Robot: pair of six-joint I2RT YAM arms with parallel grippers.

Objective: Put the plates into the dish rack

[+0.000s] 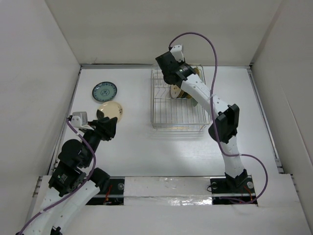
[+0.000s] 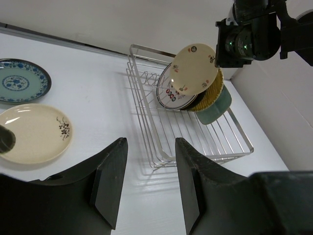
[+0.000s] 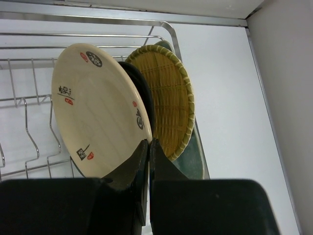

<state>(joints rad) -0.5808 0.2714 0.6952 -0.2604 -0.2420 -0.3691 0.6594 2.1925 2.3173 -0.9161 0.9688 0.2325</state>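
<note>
The silver wire dish rack (image 1: pixel 178 105) stands at the back middle. My right gripper (image 1: pixel 175 82) is shut on the rim of the white plate with red characters (image 3: pixel 98 107) and holds it tilted over the rack's right end. Behind it stand a black plate (image 3: pixel 145 95), a woven tan plate (image 3: pixel 171 93) and a pale green plate (image 3: pixel 193 159). The teal patterned plate (image 1: pixel 104 91) and the cream plate (image 1: pixel 110 110) lie flat on the table left of the rack. My left gripper (image 1: pixel 108 128) is open and empty, just near of the cream plate (image 2: pixel 34 133).
White walls enclose the table on the left, back and right. The rack's left half (image 2: pixel 146 88) holds only bare tines. The right arm's elbow (image 1: pixel 226 122) hangs right of the rack's near corner.
</note>
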